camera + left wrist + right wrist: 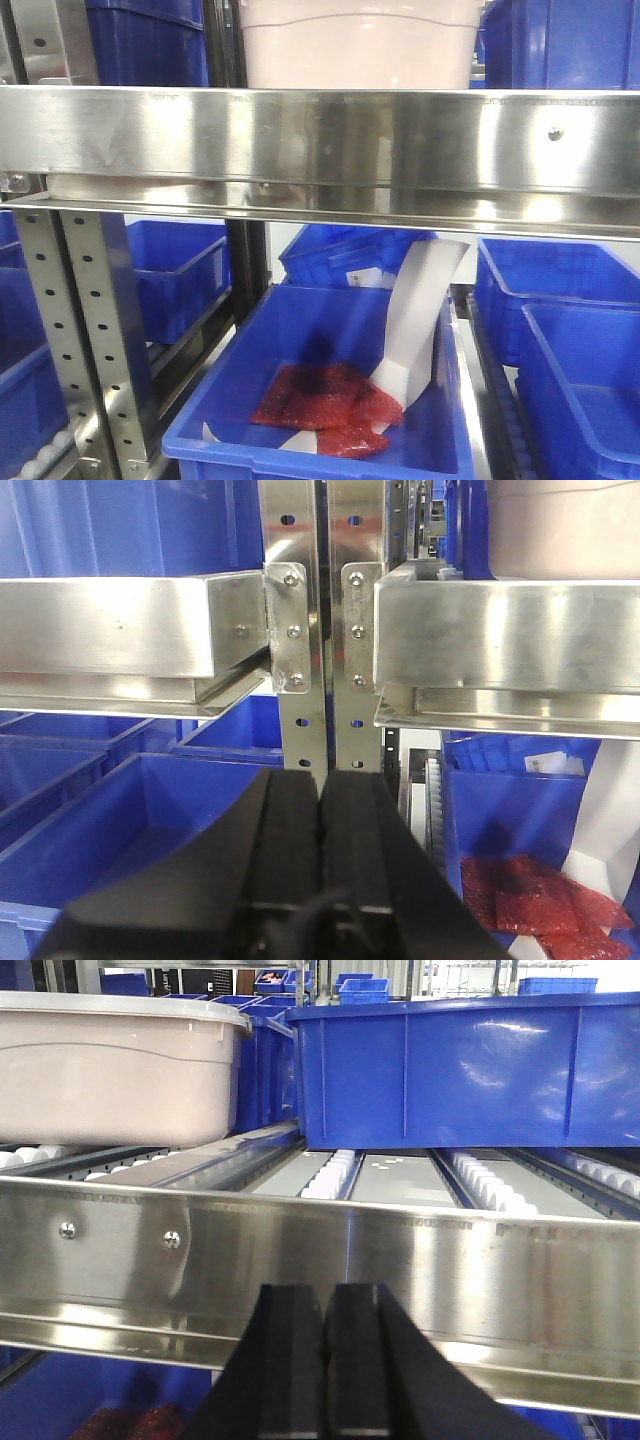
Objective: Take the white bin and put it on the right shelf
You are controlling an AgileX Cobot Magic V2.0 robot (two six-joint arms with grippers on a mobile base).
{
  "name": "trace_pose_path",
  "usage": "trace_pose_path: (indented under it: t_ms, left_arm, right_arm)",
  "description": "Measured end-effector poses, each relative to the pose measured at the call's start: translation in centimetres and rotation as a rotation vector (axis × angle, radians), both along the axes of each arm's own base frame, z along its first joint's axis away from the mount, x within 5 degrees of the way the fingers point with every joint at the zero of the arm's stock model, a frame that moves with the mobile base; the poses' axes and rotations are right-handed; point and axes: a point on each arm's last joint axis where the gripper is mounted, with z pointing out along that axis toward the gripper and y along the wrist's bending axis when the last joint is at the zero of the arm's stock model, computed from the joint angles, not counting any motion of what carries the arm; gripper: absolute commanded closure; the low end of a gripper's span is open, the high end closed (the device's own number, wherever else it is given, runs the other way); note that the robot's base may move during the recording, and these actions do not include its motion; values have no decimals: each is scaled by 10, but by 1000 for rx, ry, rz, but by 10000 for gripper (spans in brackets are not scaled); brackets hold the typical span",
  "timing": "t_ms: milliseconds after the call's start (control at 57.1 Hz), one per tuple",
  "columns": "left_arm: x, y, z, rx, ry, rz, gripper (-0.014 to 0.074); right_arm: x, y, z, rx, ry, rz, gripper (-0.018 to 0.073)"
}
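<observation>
The white bin (360, 45) is a pale pinkish-white tub standing on the upper steel shelf (320, 140) behind its broad shiny front rail. It also shows in the right wrist view (115, 1075) at the upper left, on the rollers, with a flat white lid. My left gripper (321, 780) is shut and empty, pointing at the perforated uprights (318, 630) between two shelf rails. My right gripper (326, 1295) is shut and empty, just in front of the shelf's front rail (320, 1260), right of the white bin.
A large blue bin (465, 1065) stands on the same shelf right of the white bin. Below, an open blue bin (320, 400) holds red packets (330, 400) and white paper. More blue bins sit on the lower level and at the left (120, 520).
</observation>
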Motion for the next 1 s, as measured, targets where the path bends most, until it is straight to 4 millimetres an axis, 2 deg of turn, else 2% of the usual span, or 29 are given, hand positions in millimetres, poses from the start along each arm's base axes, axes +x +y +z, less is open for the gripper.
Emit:
trace_pose_path:
  t_ms: [999]
  left_arm:
    - [0,0,0,0,0,0,724]
  right_arm:
    - [0,-1,-2,1,17,-26,481]
